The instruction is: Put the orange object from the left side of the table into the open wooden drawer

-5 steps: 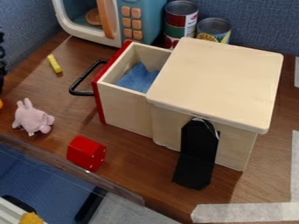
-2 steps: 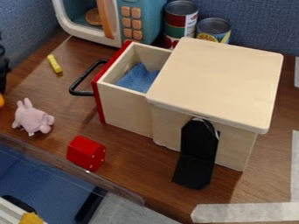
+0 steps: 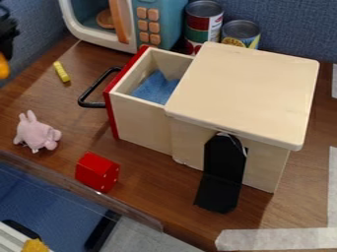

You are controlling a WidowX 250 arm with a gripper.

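At the upper left edge of my view hangs the black pincer [image 3: 6, 47], with an orange thing [image 3: 4, 68] directly under it, at its lower end. The edge cuts both off, so I cannot tell whether the pincer is released, clenched or grasping that orange thing, nor which way the thing's long axis runs.

What matters to me is the bearing: from the pincer, the open drawer [image 3: 140, 118] lies to the right and lower in view, its red front [image 3: 111, 110] and black handle [image 3: 89, 102] turned toward the pincer's side. A blue cloth [image 3: 156, 87] lies inside it, and the drawer sticks out of the pale wooden box [image 3: 243, 93], whose near side carries a black flap [image 3: 222, 170].

Between pincer and handle, a small yellow stick [image 3: 61, 72] lies on the tabletop [image 3: 148, 170], its long axis slanting from upper left to lower right. Farther down on the left sits the pink plush toy [image 3: 36, 133], with a red block [image 3: 97, 172] to its lower right. Behind the drawer stand a toy microwave [image 3: 161, 24] and two cans, the taller [image 3: 204, 22] just beside the shorter [image 3: 240, 33]
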